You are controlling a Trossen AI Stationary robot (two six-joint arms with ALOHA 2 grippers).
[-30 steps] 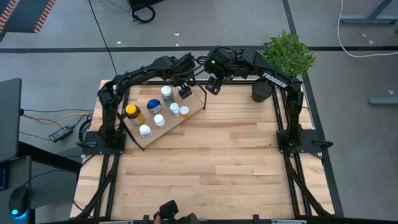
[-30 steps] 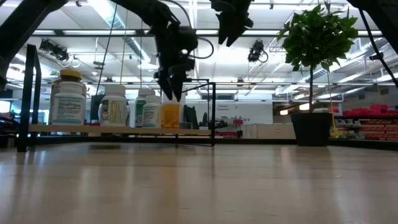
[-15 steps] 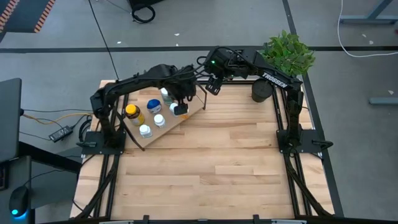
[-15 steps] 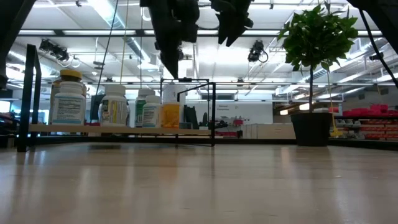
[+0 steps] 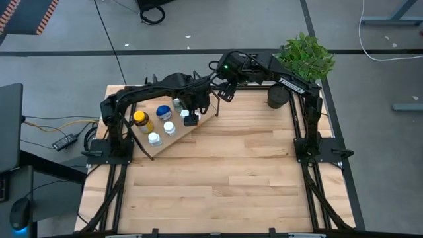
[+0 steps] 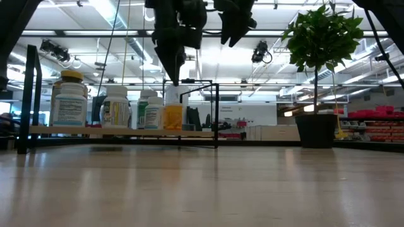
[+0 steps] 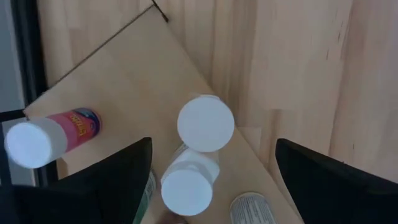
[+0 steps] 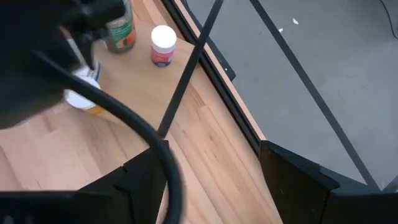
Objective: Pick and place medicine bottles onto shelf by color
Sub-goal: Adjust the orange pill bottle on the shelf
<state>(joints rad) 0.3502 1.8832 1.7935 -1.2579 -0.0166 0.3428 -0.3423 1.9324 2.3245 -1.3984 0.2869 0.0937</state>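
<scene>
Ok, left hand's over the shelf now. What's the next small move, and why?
Probably lift the left hand straight up and draw it back. It hangs open and empty over two white caps, every bottle in view stands on the shelf, and none shows on the table. The right hand waits by the shelf's far corner.

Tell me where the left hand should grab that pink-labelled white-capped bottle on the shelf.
Best guess: grip the pink-labelled bottle around its round body just under the white cap, coming straight down from above. It stands upright on the shelf, clear of the other bottles, so open fingers could straddle it. The left hand hangs open above the shelf's bottles.
</scene>
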